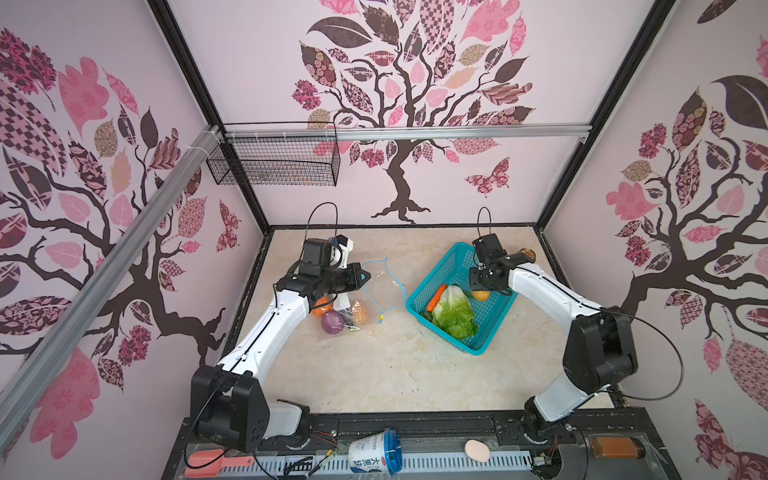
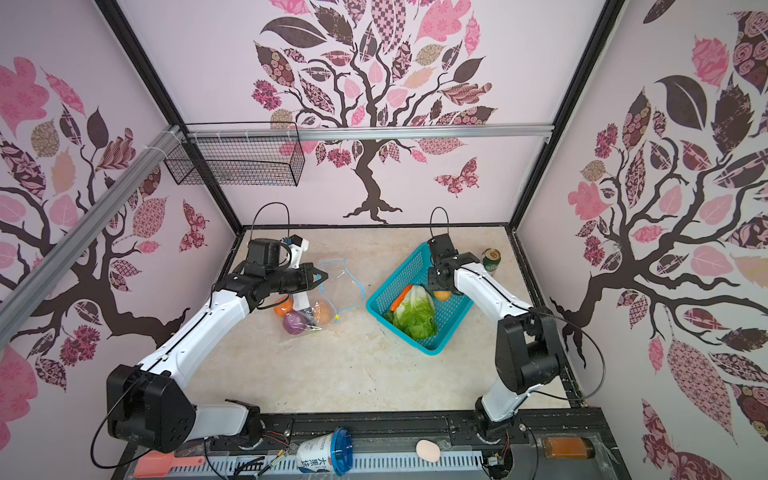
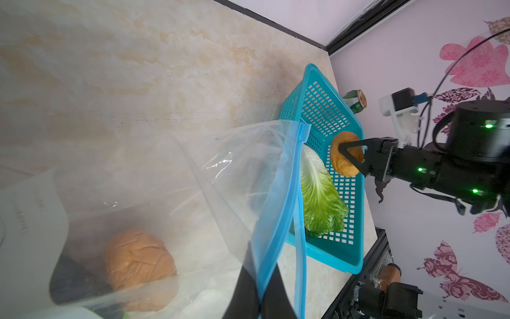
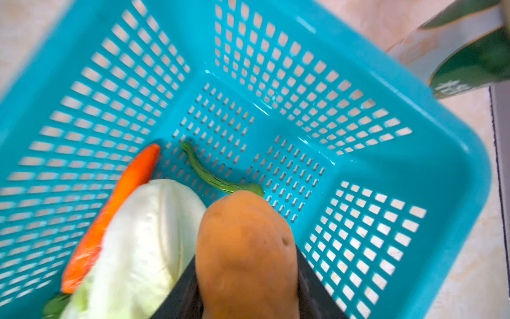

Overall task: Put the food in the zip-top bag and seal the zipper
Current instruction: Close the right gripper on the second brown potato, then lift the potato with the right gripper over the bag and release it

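1. Just left of the teal mesh basket (image 1: 465,343), the zip-top bag (image 1: 376,278) lies on the counter (image 1: 395,374). An orange pumpkin (image 1: 321,306), a purple onion (image 1: 332,322) and a tan potato (image 1: 360,312) are bunched at the bag's end farthest from the basket, and the left arm partly hides the pumpkin
2. The left jaws are pinched tight on the bag's blue mouth edge on the side away from the basket. In the left wrist view the black fingers (image 3: 244,290) clamp that strip between them
3. The zipper (image 1: 402,286) gapes in an open loop facing the basket, with its yellow slider (image 1: 380,319) at the end of the strip, left of the basket's left corner
4. Inside the basket, a carrot (image 1: 436,297) lies along the left wall, touching the green-white cabbage (image 1: 455,313). A slim green pod (image 4: 220,182) rests on the basket floor
5. The right jaws, over the basket's right half, are closed part-way around a second potato (image 4: 245,254) and grip it
6. A green drink can (image 2: 491,259) stands just beyond the basket's far right corner
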You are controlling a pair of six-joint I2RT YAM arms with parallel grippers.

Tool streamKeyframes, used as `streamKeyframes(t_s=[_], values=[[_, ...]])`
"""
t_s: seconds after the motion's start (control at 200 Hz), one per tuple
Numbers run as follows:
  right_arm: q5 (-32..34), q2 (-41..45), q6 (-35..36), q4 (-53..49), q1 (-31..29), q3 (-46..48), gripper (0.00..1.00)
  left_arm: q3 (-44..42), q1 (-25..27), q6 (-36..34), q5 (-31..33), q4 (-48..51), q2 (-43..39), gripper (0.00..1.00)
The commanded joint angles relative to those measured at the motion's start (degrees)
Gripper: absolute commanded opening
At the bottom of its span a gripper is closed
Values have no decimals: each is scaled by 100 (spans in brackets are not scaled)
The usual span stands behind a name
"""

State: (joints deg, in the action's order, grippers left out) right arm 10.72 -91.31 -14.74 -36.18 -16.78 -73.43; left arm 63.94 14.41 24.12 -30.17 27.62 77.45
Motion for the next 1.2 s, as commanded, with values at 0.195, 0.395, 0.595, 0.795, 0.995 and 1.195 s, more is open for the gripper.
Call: streamKeyframes(t_s=[0.195,0.395,0.595,0.795,0.995,1.195], values=[[-2004,933,-394,1458,-340,21,43,-84,24,-41,-15,-25,-126,0],[-2873,816,-963,2602,-1019,-88,41,-86,18,-36,-26,-37,-130,0],[-3490,470,-1351,3669,-1598,-92,40,-83,19,-49,2,-21,-182,0],[-3602,157,-1370,4346,-2098,169,40,-76,23,-70,18,-8,-222,0],[-3030,-238,-858,4584,-2421,432,39,-76,20,-59,-11,-19,-234,0],[-2682,-707,-685,4683,-2560,487,39,-83,18,-55,-21,-19,-218,0]])
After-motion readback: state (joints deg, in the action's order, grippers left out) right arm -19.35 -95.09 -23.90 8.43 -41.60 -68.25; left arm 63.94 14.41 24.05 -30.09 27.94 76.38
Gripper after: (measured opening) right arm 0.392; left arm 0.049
